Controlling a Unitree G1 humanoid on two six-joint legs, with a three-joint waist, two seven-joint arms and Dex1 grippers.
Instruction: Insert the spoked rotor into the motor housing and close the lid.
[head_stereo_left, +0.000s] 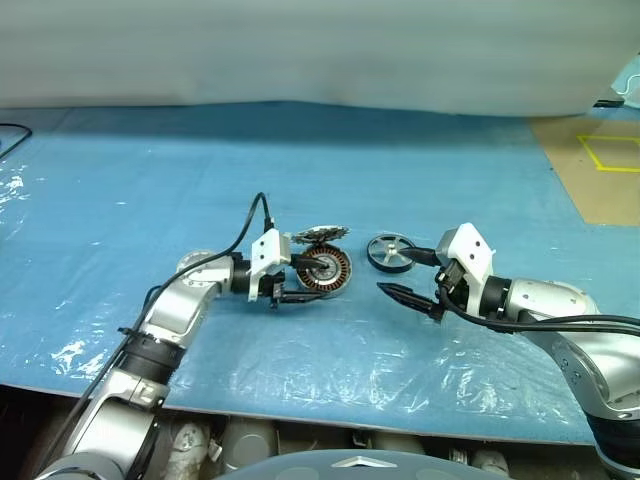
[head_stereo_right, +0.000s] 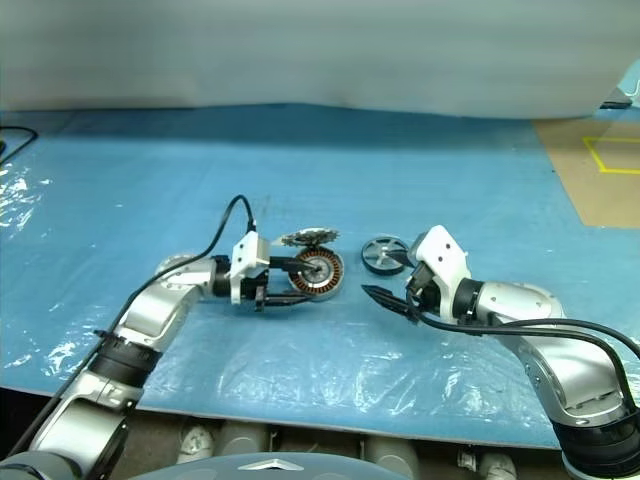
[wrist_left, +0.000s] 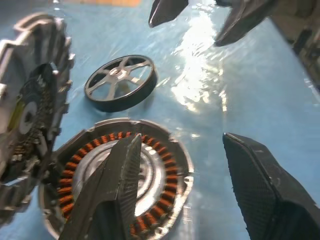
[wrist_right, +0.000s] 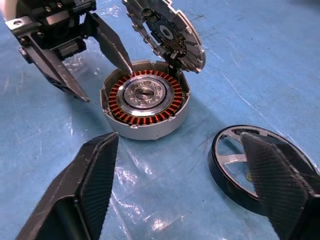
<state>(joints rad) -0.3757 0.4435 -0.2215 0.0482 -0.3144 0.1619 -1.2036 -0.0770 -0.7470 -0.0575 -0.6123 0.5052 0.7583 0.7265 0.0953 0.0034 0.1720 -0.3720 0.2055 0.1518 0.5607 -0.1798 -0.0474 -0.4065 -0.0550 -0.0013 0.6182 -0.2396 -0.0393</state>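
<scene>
Nearest the front edge of the blue plastic-covered tabletop (head_stereo_left: 330, 370), the right end effector (head_stereo_left: 412, 278) points toward the middle with its two black fingers spread wide and nothing between them. The left end effector (head_stereo_left: 303, 279) reaches in from the opposite side, its fingers also apart and gripping nothing; one fingertip lies over the rim of the motor housing (wrist_right: 145, 102), the other in front of it.

The motor housing sits on the tabletop near the middle, open, showing its copper-brown windings around a silver centre. The spoked rotor (wrist_right: 252, 167) lies flat on the tabletop beside the housing, apart from it, next to the right end effector's far finger.

Behind the housing, the lid (wrist_right: 167, 32) stands tilted up from the far rim.
</scene>
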